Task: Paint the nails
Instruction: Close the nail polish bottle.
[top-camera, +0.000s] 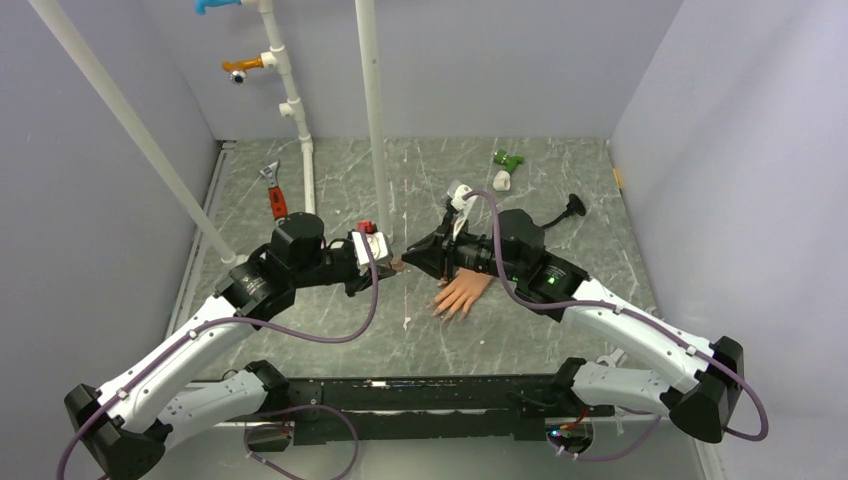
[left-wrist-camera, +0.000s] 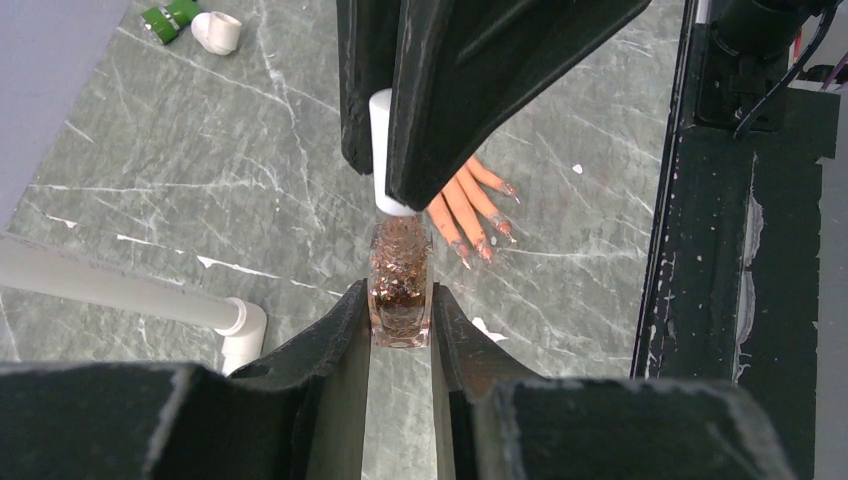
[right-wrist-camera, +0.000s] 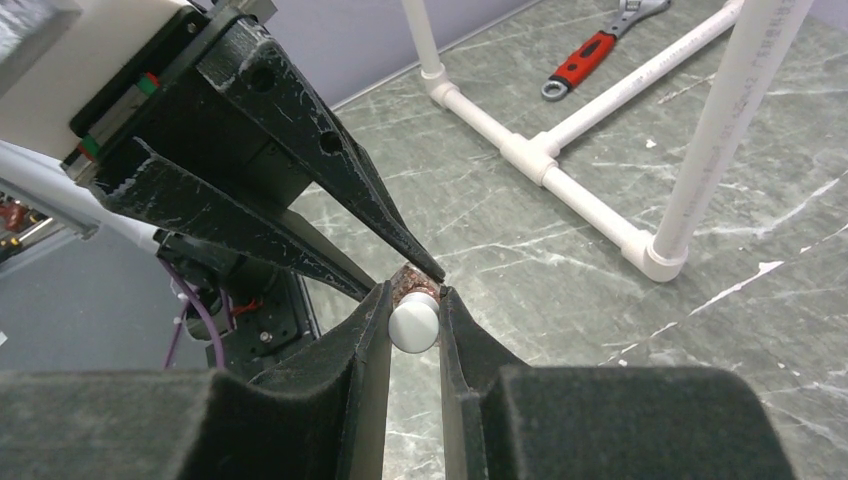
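Note:
A peach mannequin hand (top-camera: 463, 292) lies on the table, fingers spread toward the near edge; its fingers (left-wrist-camera: 472, 207) and tiny nails (left-wrist-camera: 486, 250) also show in the left wrist view. My left gripper (left-wrist-camera: 400, 318) is shut on a small glass polish bottle (left-wrist-camera: 400, 285) with coppery glitter, held above the table left of the hand. My right gripper (right-wrist-camera: 414, 300) is shut on the bottle's white cap (right-wrist-camera: 414, 323), which sits on the bottle's neck. The two grippers meet tip to tip (top-camera: 400, 262).
A white PVC pipe frame (top-camera: 372, 110) stands behind the grippers. A red-handled wrench (top-camera: 273, 192) lies at back left. A green piece (top-camera: 509, 158), a white fitting (top-camera: 501, 180) and a black tool (top-camera: 567, 210) lie at back right.

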